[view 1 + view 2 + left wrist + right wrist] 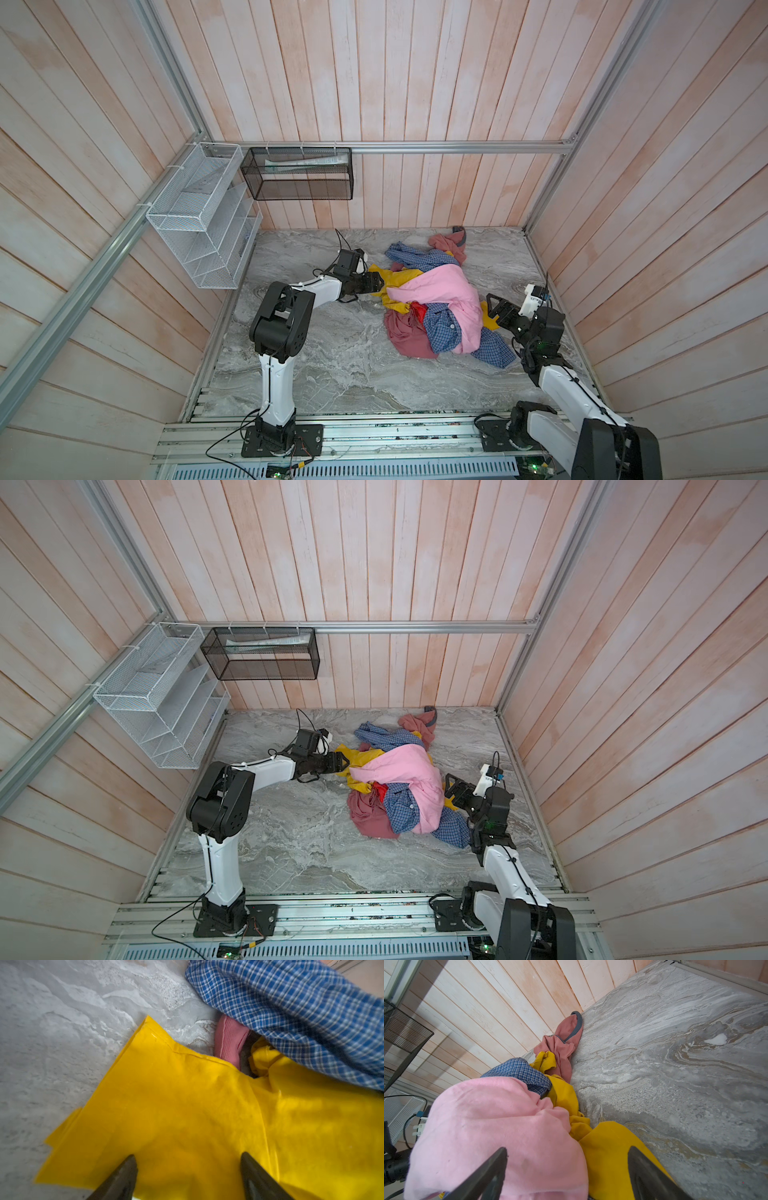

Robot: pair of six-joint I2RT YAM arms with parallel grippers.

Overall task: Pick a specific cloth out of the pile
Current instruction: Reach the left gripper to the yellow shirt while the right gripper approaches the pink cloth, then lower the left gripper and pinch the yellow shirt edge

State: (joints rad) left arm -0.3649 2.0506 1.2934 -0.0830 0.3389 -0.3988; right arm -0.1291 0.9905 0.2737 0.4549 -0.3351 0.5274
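Garments crowd the cloth (392, 279) on every side. A light pink garment (444, 291) drapes over its middle and a blue-checked shirt (417, 254) crosses its far edge. A dusty rose garment (405, 336) and a scrap of bright red cloth (417, 309) press against its near edge. Together they form the pile (446, 332) on the marble table (332, 365). The mustard-yellow cloth runs underneath, showing as a flap on the left and a small patch on the right.

The left gripper (376, 282) sits at that flap. In the left wrist view its jaws stand apart over flat yellow fabric, nothing pinched; whether the fingers (124, 1176) touch the fabric cannot be told. The right gripper (491, 309) is just beside the pile's right side, jaws wide and empty, above pink and yellow folds.

A white wire rack (199, 216) and a black mesh basket (299, 174) hang on the walls, well apart from the pile.

Most of the cloth is hidden beneath the pink garment. A ribbed pink cuff (230, 1043) pokes out under the checked shirt; which garment it belongs to is unclear.
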